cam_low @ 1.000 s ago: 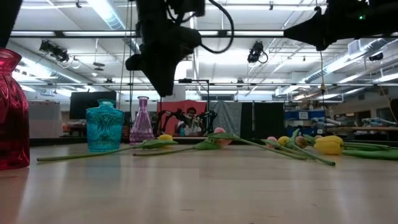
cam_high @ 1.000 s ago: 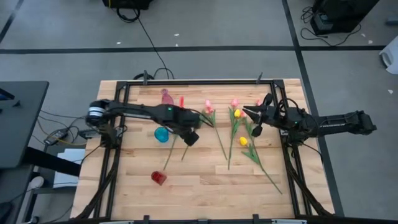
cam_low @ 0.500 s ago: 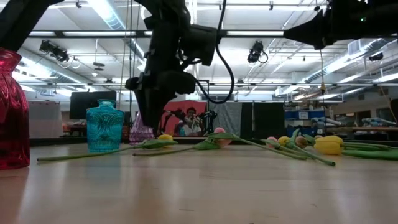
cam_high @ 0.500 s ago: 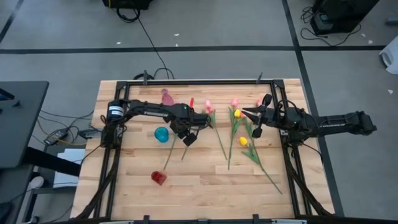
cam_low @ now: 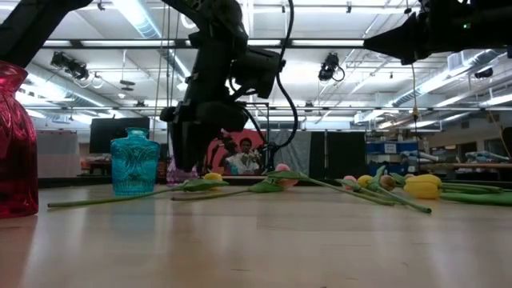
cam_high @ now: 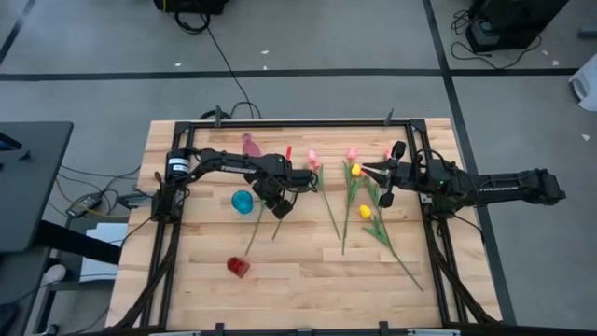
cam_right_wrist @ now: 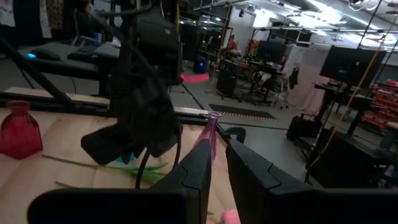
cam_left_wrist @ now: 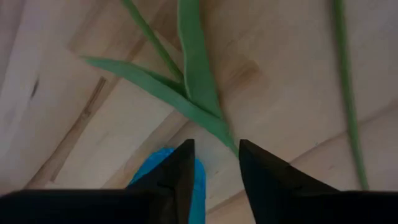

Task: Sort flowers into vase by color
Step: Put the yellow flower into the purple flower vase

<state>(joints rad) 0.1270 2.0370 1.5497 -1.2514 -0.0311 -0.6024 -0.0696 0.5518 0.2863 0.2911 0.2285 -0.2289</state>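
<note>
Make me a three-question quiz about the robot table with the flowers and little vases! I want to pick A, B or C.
1. Where is the left gripper?
A. Low over green stems beside the blue vase
B. Inside the red vase
C. Off the table

2. How many vases stand on the table?
A. One
B. Three
C. Six

3. What are the left gripper's fingers doing?
A. Squeezing a vase
B. Holding a yellow flower
C. Open, holding nothing

Answers: 1 A, the high view shows it there. 2 B, the blue, the red and the pink vase. 3 C, the left wrist view shows a gap.

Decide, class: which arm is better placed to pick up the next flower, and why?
Probably the left. The left gripper hangs low with open fingers over a flower stem near the blue vase; the right gripper waits raised.
</note>
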